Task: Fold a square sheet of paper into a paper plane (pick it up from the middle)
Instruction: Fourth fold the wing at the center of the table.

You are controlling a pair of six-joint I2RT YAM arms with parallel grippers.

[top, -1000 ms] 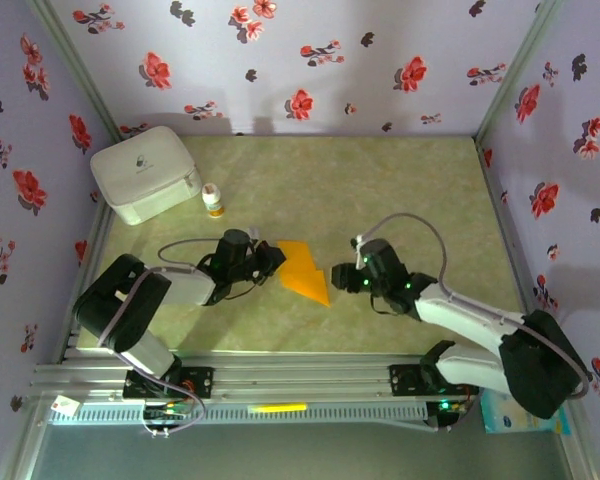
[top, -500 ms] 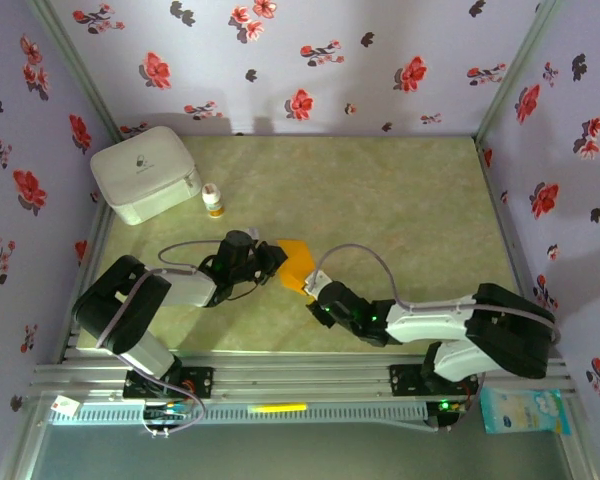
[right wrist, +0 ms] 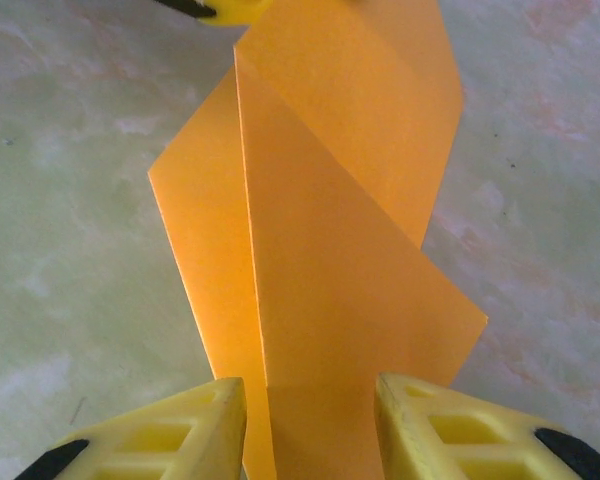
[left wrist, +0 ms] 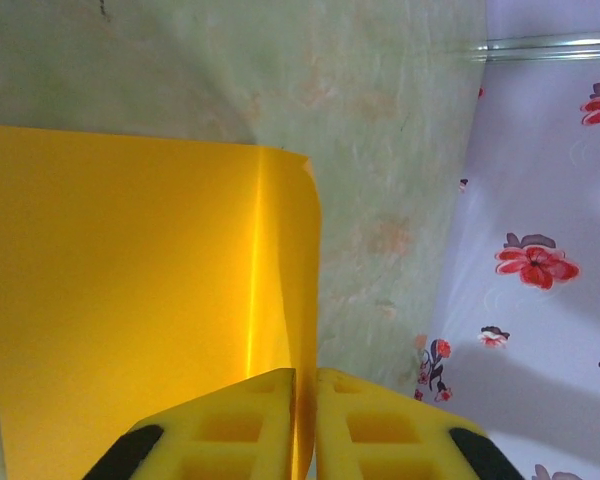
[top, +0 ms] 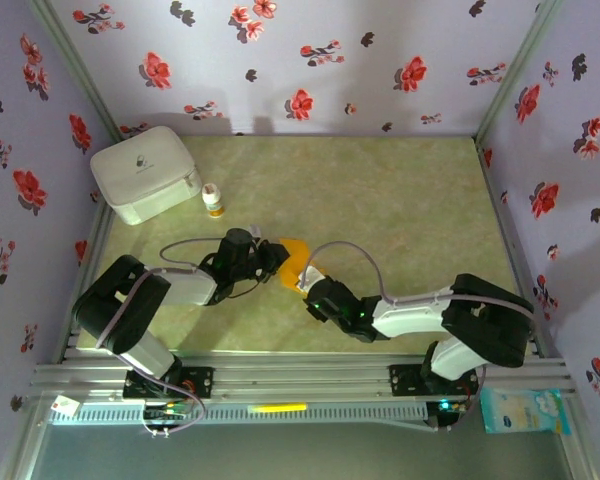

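The square sheet of paper (top: 293, 260), bright orange and folded into an angular layered shape, lies at mid-table. My left gripper (top: 276, 262) is at its left edge. In the left wrist view the yellow fingers (left wrist: 230, 420) stand almost together on a raised fold of the paper (left wrist: 130, 300), the left gripper (left wrist: 305, 385) shut on it. My right gripper (top: 306, 284) is at the paper's near corner. In the right wrist view the right gripper (right wrist: 310, 400) is open, one finger on each side of the paper (right wrist: 320, 230). Whether the fingers touch the paper is unclear.
A white box (top: 146, 172) sits at the back left with a small white bottle (top: 213, 200) beside it. Flowered walls close the table (top: 410, 200) on three sides. The right arm's forearm lies low across the near middle.
The right arm has swung left, from right of the paper to its near corner, covering part of it. The left gripper has stayed at the paper's left edge.
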